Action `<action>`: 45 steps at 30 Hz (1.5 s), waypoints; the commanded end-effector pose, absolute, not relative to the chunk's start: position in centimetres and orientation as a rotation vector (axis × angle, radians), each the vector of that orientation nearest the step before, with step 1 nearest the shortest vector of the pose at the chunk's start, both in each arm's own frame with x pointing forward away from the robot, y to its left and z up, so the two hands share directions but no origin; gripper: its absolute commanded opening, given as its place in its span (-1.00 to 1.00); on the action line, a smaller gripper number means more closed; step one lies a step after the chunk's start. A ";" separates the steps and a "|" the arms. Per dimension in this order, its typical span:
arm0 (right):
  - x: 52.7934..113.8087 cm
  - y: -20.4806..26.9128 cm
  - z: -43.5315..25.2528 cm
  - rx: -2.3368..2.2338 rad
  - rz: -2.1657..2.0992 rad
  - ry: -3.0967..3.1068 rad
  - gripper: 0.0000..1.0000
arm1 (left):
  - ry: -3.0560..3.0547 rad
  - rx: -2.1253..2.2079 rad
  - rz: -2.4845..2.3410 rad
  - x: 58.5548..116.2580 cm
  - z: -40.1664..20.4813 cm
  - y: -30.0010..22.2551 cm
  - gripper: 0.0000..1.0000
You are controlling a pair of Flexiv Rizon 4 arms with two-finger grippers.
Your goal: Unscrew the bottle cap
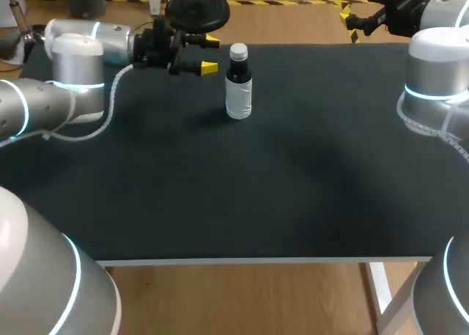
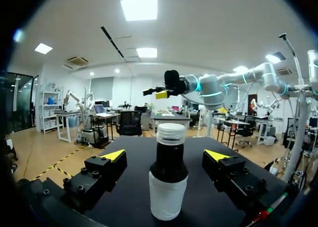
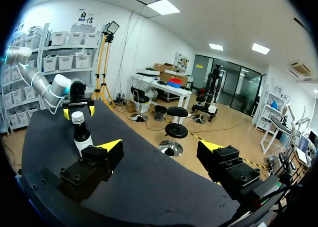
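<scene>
The bottle (image 1: 239, 100) looks smooth, frosted plastic, its cap (image 1: 238, 53) ribbed plastic, the table (image 1: 220, 203) matt black.

A table (image 1: 308, 203) with a matt black top and a thin white front edge carries a single small bottle (image 1: 239, 94), which stands upright toward the far side, a little left of the middle. The bottle's lower body is pale, its shoulder and neck are dark, and a white cap (image 1: 238, 53) sits on top.

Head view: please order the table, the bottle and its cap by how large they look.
Largest to smallest:
1. table
2. bottle
3. cap
No two look alike in size.
</scene>
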State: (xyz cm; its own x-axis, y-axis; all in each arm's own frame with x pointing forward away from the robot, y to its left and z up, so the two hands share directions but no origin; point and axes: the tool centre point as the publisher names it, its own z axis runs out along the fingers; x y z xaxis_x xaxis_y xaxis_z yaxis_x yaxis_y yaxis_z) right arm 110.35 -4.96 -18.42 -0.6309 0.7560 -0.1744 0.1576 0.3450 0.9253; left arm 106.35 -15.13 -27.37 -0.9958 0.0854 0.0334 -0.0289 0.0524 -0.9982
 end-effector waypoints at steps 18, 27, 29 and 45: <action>110.4 -5.0 -18.5 0.793 1.291 2.011 1.00 | -2.100 -0.185 2.030 106.3 -28.4 -18.1 1.00; 110.4 -5.0 -18.5 0.793 1.291 2.011 1.00 | -2.087 -0.206 2.008 106.1 -28.6 -18.9 1.00; 110.4 -5.0 -18.5 0.793 1.291 2.011 1.00 | -2.083 -0.215 2.001 106.0 -28.6 -19.0 1.00; 110.4 -5.0 -18.5 0.793 1.291 2.011 1.00 | -2.066 -0.247 1.971 105.5 -28.9 -20.3 1.00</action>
State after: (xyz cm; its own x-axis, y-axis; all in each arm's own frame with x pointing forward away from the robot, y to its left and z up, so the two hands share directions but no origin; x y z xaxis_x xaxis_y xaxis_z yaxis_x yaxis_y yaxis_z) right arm 110.35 -4.97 -18.42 -0.6308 0.7561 -0.1745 0.1576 0.3450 0.9253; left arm 104.90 -20.07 -28.60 -0.9617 0.2629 0.0776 -0.0638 0.0605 -0.9961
